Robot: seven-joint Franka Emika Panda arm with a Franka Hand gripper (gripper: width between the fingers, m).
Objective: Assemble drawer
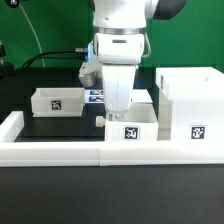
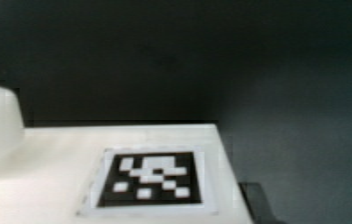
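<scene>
While the hand [image 1: 120, 106] was held low over the small white open-top plastic tray [image 1: 146, 128], it was pressed together; contact could not be judged. The tall white boxy cabinet shell [image 1: 190, 100] was stood just beside that tray.

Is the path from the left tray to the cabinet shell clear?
No. The second tray sits between the left tray and the cabinet shell, right beside the shell, and the gripper hangs low over it.

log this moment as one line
end effector: shut, low over middle tray | left tray: apart, exterior view's left | cabinet shell: upright, exterior view's right
</scene>
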